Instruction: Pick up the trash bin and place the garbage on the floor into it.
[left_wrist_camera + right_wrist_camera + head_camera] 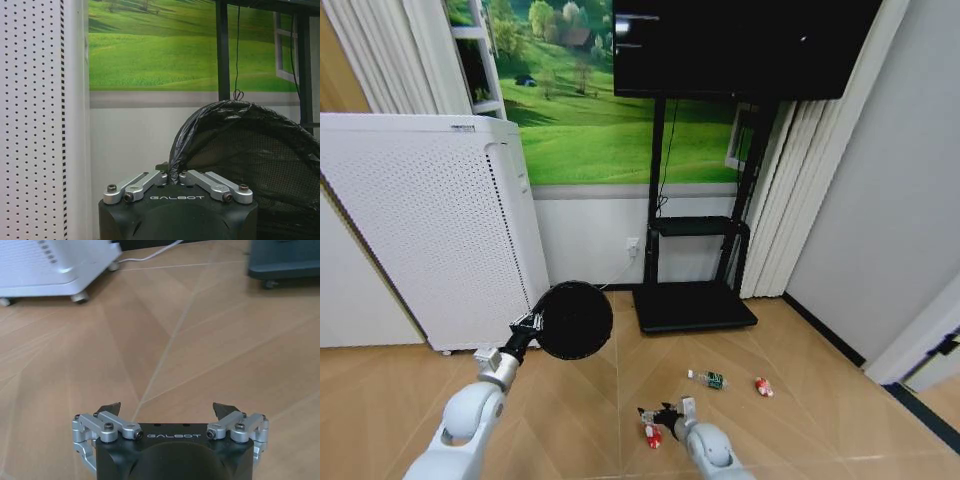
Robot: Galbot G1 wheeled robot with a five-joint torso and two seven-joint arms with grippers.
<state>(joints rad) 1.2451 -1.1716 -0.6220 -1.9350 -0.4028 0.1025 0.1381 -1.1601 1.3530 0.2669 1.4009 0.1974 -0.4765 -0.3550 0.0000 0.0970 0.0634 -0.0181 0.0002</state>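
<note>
The trash bin (575,320) is a round black wastebasket lined with a black bag, held off the floor and tipped on its side. My left gripper (525,328) is shut on its rim, and the left wrist view shows the gripper (172,176) pinching the bag-covered edge of the bin (250,150). The garbage lies on the wooden floor: a red-and-white piece (652,435), a small clear bottle with a green label (708,379) and another red-and-white piece (763,386). My right gripper (660,413) hangs low and open right beside the nearest piece. Its fingers (112,407) have bare floor between them.
A tall white perforated appliance (430,230) stands on wheels at the left against the wall. A black TV stand (695,300) with a flat base sits at the back centre, its base (285,260) also ahead of the right wrist. Grey walls close the right side.
</note>
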